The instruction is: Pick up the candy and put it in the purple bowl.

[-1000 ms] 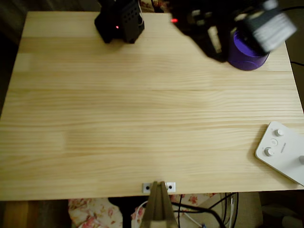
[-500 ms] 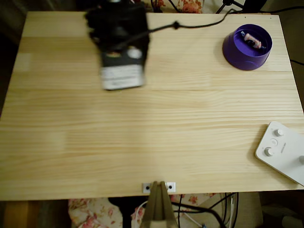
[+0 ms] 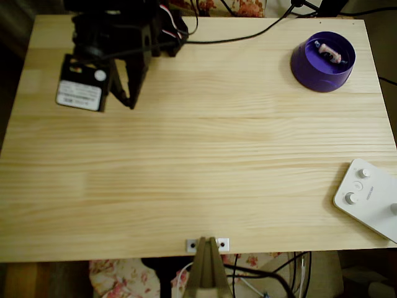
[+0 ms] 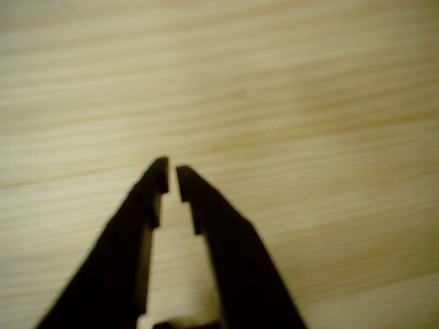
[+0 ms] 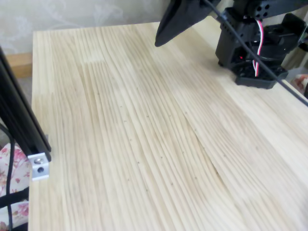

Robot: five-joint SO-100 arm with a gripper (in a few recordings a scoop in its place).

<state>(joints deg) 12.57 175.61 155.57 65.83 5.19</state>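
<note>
Gripper (image 3: 127, 93) sat at the far left of my overhead view, above bare wood near the table's (image 3: 198, 186) top-left corner, its dark fingers (image 4: 156, 179) drawn nearly together with a thin slit between the tips and nothing in them, as the wrist view showed. Under and ahead of the tips I saw plain grain. Moving right from the gripper, the boards were bare across the middle. Well off to its right, at the opposite top corner, stood the purple bowl (image 3: 310, 68), and the candy (image 3: 329, 52) lay inside it against the violet floor, so I judged the task essentially finished. Risk from there was small, I thought, and mostly my own doing: a careless swing back to the right could clip the bowl's rim and tip the sweet out, and the black cable (image 3: 248, 34) running from the arm toward that corner might drag across it. Lower right of the gripper, at the table's edge, sat a white device with knobs (image 3: 369, 198), well apart from any path I would choose.
</note>
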